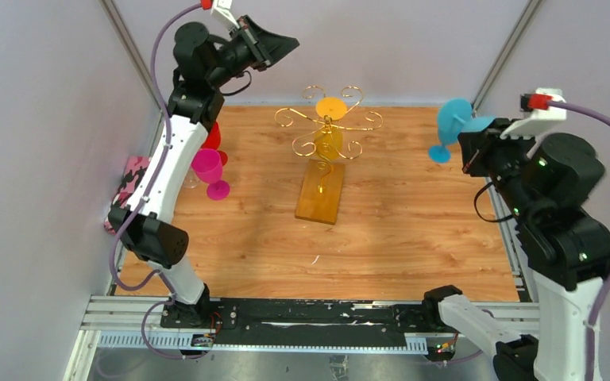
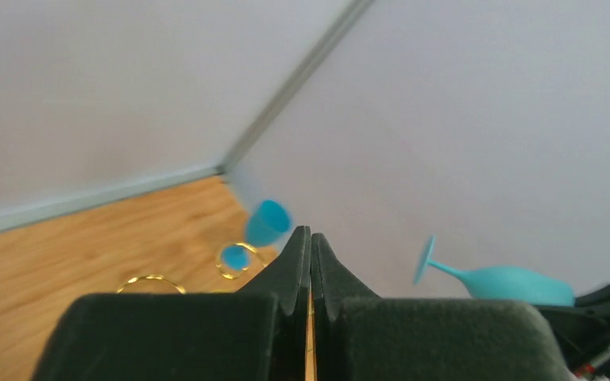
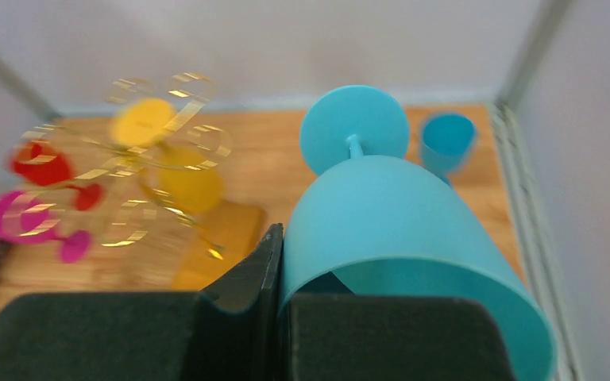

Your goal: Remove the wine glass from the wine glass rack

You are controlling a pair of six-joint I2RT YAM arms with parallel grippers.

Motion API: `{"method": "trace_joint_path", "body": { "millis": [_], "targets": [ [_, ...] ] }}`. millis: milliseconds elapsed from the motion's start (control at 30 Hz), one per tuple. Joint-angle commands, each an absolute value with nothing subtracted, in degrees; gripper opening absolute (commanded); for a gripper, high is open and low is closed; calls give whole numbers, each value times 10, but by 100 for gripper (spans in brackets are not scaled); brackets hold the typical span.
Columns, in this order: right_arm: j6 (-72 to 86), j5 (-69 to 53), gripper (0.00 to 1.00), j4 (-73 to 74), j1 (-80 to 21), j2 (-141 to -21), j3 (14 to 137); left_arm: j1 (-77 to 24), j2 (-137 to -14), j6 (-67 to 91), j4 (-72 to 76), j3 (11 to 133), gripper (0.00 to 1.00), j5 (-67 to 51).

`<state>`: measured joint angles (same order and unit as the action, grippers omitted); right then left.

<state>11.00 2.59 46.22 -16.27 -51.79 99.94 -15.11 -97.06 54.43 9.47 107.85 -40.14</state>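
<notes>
The gold wire wine glass rack (image 1: 327, 127) stands mid-table on its amber base (image 1: 322, 194); it is blurred in the right wrist view (image 3: 119, 178). A yellow wine glass (image 1: 328, 141) hangs upside down on it. My right gripper (image 1: 473, 144) is shut on the rim of a light blue wine glass (image 3: 389, 214), off the rack at the right. One finger (image 3: 256, 270) is outside the bowl and the other inside, with the foot pointing away. My left gripper (image 1: 290, 41) is raised high at the back left, shut and empty (image 2: 310, 238).
A second blue wine glass (image 1: 451, 121) stands near the back right corner. A pink glass (image 1: 207, 165) and a red glass (image 1: 213, 136) stand by the left arm. A pink patterned object (image 1: 131, 178) lies at the left wall. Walls enclose the table on three sides.
</notes>
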Motion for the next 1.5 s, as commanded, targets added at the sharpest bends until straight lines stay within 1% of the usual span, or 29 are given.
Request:
{"method": "trace_joint_path", "body": {
  "millis": [0,167,367,433,567,733,833,1200,1467],
  "targets": [
    [88,238,0,601,-160,-567,954,-243,-942,226,-430,1228,0,-21],
    [111,238,0,596,-160,-586,853,-259,-899,227,-468,1183,0,113],
    [125,230,0,566,-153,-654,776,-264,-860,230,-468,1128,0,127],
    [124,213,0,541,-132,-678,755,-265,-853,227,-468,1119,0,133],
    [114,128,0,471,-61,-715,714,-265,-848,225,-468,1108,0,131],
    [114,58,0,430,36,-768,718,-265,-866,220,-468,1119,0,122],
    [114,37,0,414,63,-804,729,-265,-875,218,-468,1127,0,121],
    [116,30,0,393,80,-946,807,-265,-891,196,-467,1131,0,133],
    [111,32,0,408,87,-988,842,-265,-890,189,-453,1118,0,130]
  ]
}}
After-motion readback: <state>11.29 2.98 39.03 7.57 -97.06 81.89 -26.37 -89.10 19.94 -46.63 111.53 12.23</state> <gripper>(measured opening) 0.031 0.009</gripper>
